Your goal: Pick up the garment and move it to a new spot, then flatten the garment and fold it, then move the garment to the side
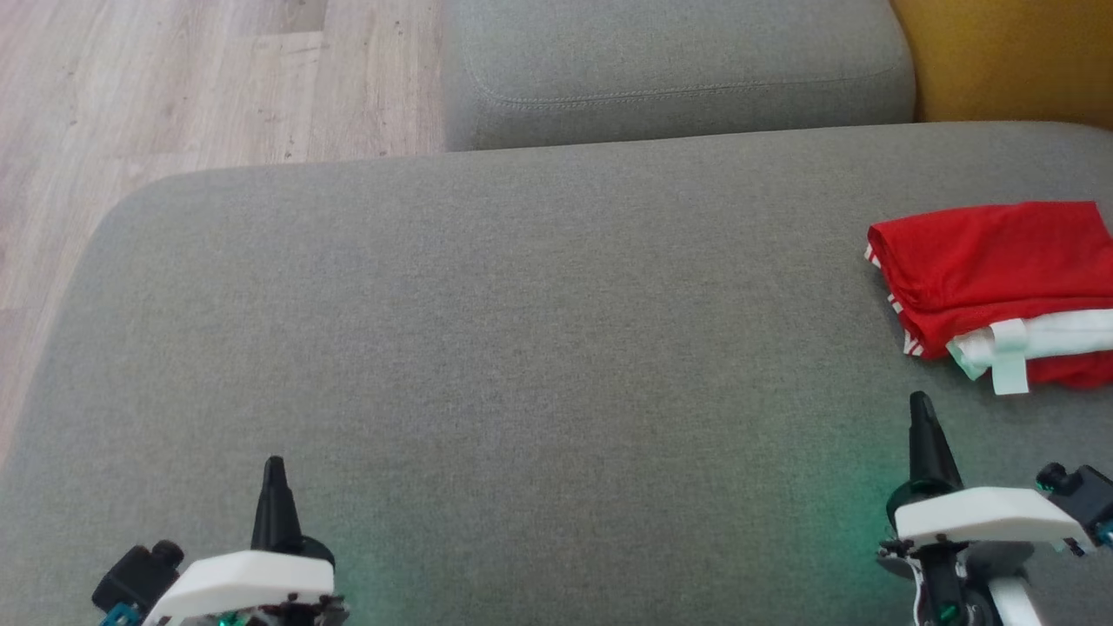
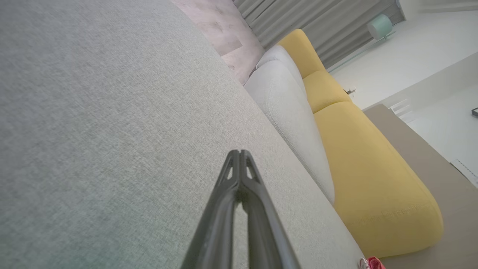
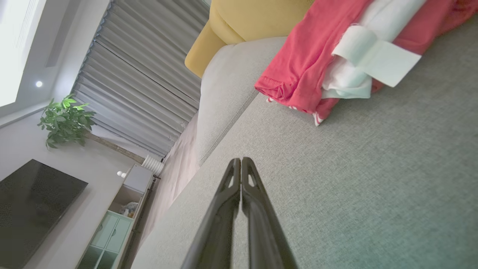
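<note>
The garment (image 1: 991,269) is red with a white part and striped trim, lying folded at the right edge of the grey sofa seat (image 1: 522,348). It also shows in the right wrist view as the garment (image 3: 298,63), at the top right. A sliver of the garment (image 2: 375,263) shows at the bottom of the left wrist view. My right gripper (image 1: 920,404) is shut and empty, just in front of the garment and apart from it. My left gripper (image 1: 274,465) is shut and empty at the lower left, far from the cloth. Both pairs of fingertips (image 2: 239,153) (image 3: 241,160) touch each other.
A second grey cushion (image 1: 669,69) lies behind the seat, with a yellow cushion (image 1: 1009,52) at the back right. Wooden floor (image 1: 156,87) lies beyond the seat's left edge. A TV (image 3: 33,209), cabinet and plant (image 3: 65,119) stand by a far wall.
</note>
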`<state>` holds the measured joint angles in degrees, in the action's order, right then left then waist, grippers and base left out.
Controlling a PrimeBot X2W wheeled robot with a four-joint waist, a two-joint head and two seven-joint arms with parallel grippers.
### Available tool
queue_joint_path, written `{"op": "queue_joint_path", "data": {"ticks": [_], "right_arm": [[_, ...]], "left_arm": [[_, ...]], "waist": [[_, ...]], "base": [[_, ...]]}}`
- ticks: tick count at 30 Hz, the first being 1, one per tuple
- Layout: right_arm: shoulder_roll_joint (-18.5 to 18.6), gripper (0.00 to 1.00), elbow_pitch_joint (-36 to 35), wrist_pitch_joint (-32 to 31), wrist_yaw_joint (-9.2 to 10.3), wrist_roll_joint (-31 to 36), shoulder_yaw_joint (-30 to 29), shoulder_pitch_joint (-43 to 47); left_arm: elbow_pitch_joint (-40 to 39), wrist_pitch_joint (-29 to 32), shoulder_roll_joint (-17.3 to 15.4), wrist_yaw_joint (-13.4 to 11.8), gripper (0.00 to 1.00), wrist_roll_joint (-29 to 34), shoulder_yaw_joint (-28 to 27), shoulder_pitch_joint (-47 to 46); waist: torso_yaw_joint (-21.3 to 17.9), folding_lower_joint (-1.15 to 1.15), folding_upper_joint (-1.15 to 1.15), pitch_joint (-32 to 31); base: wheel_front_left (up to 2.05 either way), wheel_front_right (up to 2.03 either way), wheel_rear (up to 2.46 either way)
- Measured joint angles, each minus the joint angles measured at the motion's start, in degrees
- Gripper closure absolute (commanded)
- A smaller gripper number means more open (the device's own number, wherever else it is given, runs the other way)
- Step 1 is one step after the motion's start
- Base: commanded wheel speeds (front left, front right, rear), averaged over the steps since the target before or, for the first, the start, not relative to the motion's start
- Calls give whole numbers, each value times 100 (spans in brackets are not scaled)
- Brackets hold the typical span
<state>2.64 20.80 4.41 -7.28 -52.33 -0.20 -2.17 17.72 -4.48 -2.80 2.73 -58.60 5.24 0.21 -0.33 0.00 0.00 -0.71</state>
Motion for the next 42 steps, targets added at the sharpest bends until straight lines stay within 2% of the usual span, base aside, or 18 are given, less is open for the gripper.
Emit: {"op": "queue_joint_path", "data": {"ticks": [42], "right_arm": [[0, 100, -299, -665, 1, -2601, -433, -74]], "left_arm": [[-124, 699, 2, 283, 100, -2195, -588, -231]], "waist": [[22, 0, 0, 59]], "base": [[0, 0, 0]]}}
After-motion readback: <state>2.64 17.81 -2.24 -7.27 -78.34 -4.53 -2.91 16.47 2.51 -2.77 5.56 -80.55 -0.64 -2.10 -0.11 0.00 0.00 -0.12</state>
